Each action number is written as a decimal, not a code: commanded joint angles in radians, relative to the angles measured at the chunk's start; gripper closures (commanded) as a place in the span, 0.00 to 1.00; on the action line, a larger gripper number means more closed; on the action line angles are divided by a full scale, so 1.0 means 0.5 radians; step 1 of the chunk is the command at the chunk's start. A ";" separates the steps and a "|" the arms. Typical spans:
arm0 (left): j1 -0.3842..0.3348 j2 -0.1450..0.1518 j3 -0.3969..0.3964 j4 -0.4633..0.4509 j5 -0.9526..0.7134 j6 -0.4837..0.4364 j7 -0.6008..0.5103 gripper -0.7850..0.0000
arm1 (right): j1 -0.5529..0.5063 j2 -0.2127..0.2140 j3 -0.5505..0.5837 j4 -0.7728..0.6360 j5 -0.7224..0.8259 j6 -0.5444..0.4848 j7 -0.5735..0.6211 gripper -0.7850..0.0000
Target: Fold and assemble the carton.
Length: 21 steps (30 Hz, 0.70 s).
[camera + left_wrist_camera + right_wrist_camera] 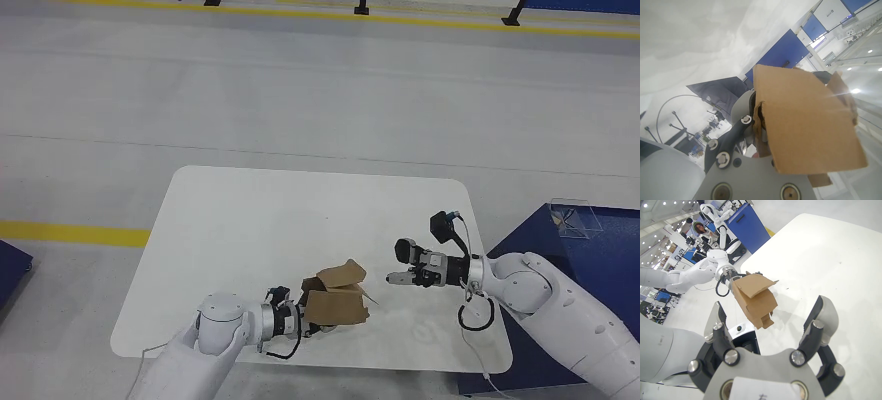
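You have a white, round-cornered tabletop (300, 210) under both arms. In the right wrist view its surface (829, 256) carries a few tiny dark specks.

Your task piece, a brown corrugated cardboard carton (337, 295), sits over the tabletop's near edge, about midway along it. It is only partly formed. One broad flap juts up and away from the body at a slant, and smaller flaps hang loose at the opposite end. In the right wrist view the carton (755, 298) is tilted, with its shadow on the tabletop just beside it. You cannot tell from these views whether its lower edge touches the surface. In the left wrist view one flat panel of the carton (806, 121) lies close in front of the camera, torn at one corner.

Your left tool (300, 312) is clenched on the end of the carton that faces the tabletop's left side. The right wrist view shows the left tool (732, 279) butted against the cardboard.

Your right tool (392, 279) is released, its two fingers spread wide. It hangs just beside the carton on the side toward the tabletop's right edge, with a clear gap between them. In its own view the right tool (768, 302) points at the carton.
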 commanded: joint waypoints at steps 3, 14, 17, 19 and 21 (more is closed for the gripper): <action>0.003 0.001 -0.002 -0.006 0.017 -0.004 0.000 1.00 | 0.000 0.000 0.000 -0.002 -0.003 0.002 -0.002 0.00; 0.009 -0.029 -0.042 0.005 -0.371 -0.362 -0.079 1.00 | -0.142 -0.031 0.066 -0.013 -0.514 0.488 -0.400 0.00; 0.015 -0.029 -0.034 -0.005 -0.356 -0.456 -0.087 1.00 | -0.159 -0.051 0.061 0.028 -0.522 0.471 -0.391 0.00; 0.006 -0.031 -0.030 0.004 -0.360 -0.462 -0.051 1.00 | -0.163 -0.068 0.053 0.038 -0.527 0.455 -0.394 0.00; -0.011 -0.035 -0.016 0.011 -0.344 -0.473 -0.011 1.00 | -0.161 -0.085 0.051 0.043 -0.543 0.432 -0.408 0.00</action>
